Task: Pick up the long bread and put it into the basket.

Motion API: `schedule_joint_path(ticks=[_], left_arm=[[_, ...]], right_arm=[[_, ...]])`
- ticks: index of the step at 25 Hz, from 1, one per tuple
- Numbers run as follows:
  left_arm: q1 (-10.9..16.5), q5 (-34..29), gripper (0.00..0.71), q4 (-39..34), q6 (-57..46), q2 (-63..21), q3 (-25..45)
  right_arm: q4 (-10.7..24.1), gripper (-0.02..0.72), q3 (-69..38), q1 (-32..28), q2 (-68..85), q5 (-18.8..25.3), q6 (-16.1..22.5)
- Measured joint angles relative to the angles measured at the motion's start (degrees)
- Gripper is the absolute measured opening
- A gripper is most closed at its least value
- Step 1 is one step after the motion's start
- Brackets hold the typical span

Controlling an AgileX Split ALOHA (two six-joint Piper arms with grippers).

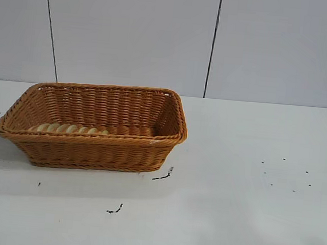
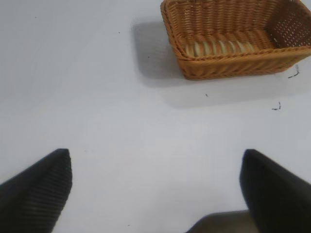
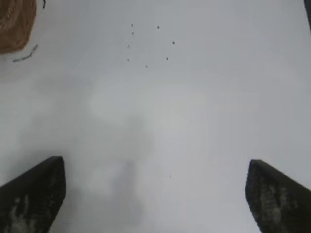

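Bare white table point(image 1: 247, 210), matte, with a few dark specks. Left gripper point(image 2: 155, 194): ribbed black fingers spread wide, empty, well short of the basket. Basket point(image 1: 92, 153): rectangular orange-brown wicker, flared sides, braided rim. Long bread point(image 1: 68, 129): ridged tan loaf lying inside along the near wall, delivered. Right gripper point(image 3: 155, 196): jaws released, holding nothing, over bare table

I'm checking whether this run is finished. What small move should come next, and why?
Probably nothing more than parking the arms. The long bread already lies inside the basket, along its near wall. The right pincer is open, empty and over bare table away from the basket, and the left pincer is open and empty too.
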State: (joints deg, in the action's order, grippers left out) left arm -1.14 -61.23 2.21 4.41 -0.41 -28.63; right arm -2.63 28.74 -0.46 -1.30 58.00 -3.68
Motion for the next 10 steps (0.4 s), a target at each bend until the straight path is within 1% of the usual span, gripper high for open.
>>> schedule_joint_path(ticks=[10], left_arm=[[0.0,0.0,0.692,0.0,0.0,0.0,0.0]], right_arm=[[0.0,0.689,0.0,0.0,1.6,0.0,0.0]])
